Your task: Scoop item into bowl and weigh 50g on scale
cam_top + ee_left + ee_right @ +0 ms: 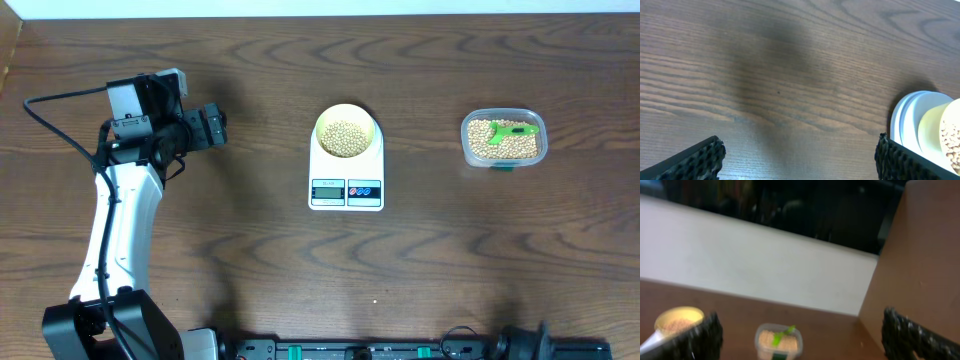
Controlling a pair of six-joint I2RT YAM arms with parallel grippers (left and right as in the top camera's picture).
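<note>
Dark brown wood-grain desk (250,250), clear rounded-rectangular plastic tub (465,142) toward its right side, green scoop (518,130) lying inside the tub, pale strip (300,7) beyond the far edge, black rail (330,351) with green fittings along the near edge

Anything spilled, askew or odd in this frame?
Nothing stands out. The bowl sits squarely on the scale with beans inside, none seen loose on the table; the green scoop lies in the tub.

One bowl (321,126), one scale (346,190), one tub (465,141)
</note>
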